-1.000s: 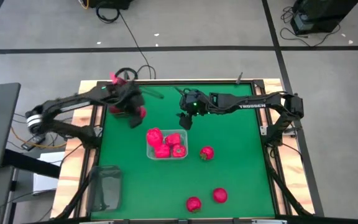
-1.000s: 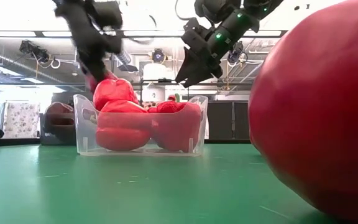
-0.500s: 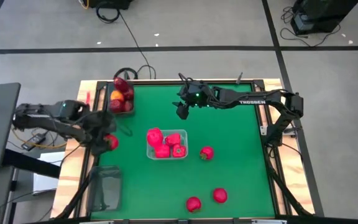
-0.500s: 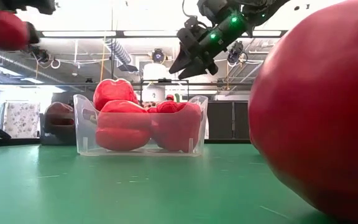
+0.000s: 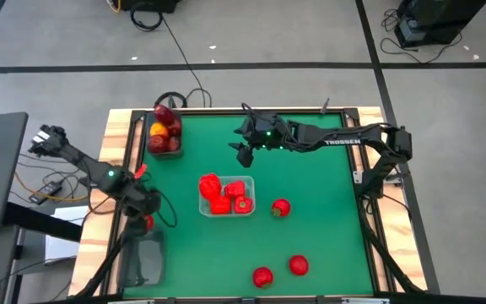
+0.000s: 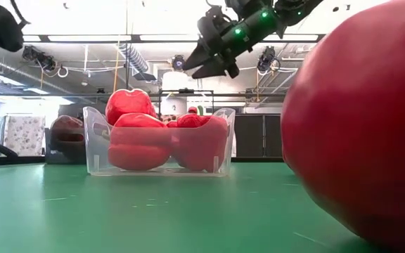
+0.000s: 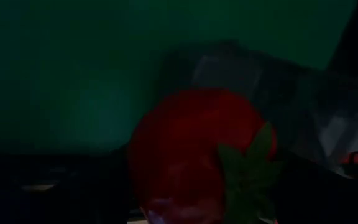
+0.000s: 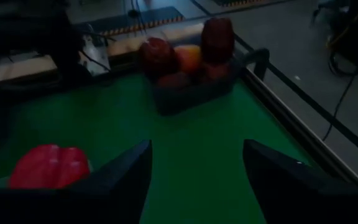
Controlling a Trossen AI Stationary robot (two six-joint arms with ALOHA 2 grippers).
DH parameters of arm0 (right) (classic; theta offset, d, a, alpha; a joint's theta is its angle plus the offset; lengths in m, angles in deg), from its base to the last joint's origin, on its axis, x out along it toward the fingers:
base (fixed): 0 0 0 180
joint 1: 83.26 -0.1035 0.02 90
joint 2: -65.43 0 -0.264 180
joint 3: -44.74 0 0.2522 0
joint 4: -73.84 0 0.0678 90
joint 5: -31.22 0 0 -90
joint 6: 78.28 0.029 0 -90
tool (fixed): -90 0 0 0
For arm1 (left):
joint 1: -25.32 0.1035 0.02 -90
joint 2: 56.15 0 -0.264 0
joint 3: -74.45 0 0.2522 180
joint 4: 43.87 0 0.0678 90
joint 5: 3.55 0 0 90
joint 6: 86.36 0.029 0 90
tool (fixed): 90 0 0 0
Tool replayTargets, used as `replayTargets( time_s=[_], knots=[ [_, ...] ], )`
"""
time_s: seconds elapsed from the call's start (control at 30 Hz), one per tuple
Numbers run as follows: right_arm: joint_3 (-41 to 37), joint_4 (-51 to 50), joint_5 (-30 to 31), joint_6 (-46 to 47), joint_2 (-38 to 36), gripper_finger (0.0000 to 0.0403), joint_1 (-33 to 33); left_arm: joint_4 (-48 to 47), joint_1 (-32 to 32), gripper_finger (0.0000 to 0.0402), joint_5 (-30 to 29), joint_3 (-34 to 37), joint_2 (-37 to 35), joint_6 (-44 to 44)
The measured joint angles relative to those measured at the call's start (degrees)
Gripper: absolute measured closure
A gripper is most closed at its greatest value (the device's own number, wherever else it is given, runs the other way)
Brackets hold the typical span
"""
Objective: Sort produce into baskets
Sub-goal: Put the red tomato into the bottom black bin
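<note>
Left gripper (image 5: 146, 221): it hung over the near-left corner, right above the empty grey bin (image 5: 144, 257), fingers opening to let go of a round red tomato (image 7: 197, 152).
Right gripper (image 5: 243, 152): it hovered over the far middle of the green table (image 5: 310, 194), jaws standing apart and holding nothing; the right wrist view showed bare mat between its fingers (image 8: 126, 174).
Where the produce sat: bright red peppers filled the clear bin (image 5: 224, 196) at the centre; dark apples and one yellow-orange fruit sat in the far grey bin (image 5: 164, 133); three round red pieces (image 5: 280, 207) lay loose on the right half.
Risk, the drop: the left gripper looked to be over the bin's far edge rather than its middle, so a release there could have bounced the tomato off the rim and onto the mat.
Risk, the roll: a round, smooth toy would not stay put once loose, and the table edge lay close on that side.
Risk, the bin: light plastic, likely to skid or tip if nudged.
Risk, the clear bin: piled above its rim, so one more pepper could have spilled.
Shapes and surfaces: peppers lumpy and glossy; tomato smooth with a green leafy cap; bins thin-walled, rounded corners, see-through; mat flat, matte felt-like green.
</note>
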Motion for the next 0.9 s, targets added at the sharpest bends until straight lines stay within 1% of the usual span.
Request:
replayTargets(
  time_s=[0.1,0.23,0.3,0.43,0.53,0.63,0.8,0.87,0.9],
  knots=[
    [0.0,0.8,0.0,0.0,0.0,0.0142,-0.7,1.3,-1.5,0.0097,-0.1,0.7,1.2,-0.5],
    [0.0,-0.9,0.0,0.5,0.0,0.0142,-1.6,3.5,-2.3,0.0084,0.7,0.8,2.1,0.2],
    [0.0,-1.5,0.0,0.5,0.0,0.0142,-1.8,5.4,-2.3,0.0076,2.6,0.9,2.3,0.3],
    [0.0,-1.3,0.1,0.4,0.0,0.0142,-1.8,10.1,-2.3,0.0066,9.4,1.0,2.2,-1.3],
    [0.0,-0.1,0.1,0.5,0.0,0.0142,-1.6,13.3,-2.6,0.0065,11.2,0.9,2.3,-4.2],
    [0.0,-0.1,0.1,1.9,0.0,0.0142,-1.6,14.0,-4.3,0.0065,9.8,0.9,2.4,-4.7],
    [0.0,-2.3,0.5,3.7,0.0,0.0142,-2.9,13.9,-9.3,0.0064,2.2,0.9,4.3,-5.2],
    [0.0,-4.7,2.9,4.6,0.0,0.0142,-4.1,13.9,-10.6,0.0064,1.0,0.9,5.2,-5.9],
    [0.0,-5.9,5.4,5.2,0.0,0.0142,-4.8,13.9,-11.0,0.0064,0.7,0.9,5.5,-6.3]
  ],
)
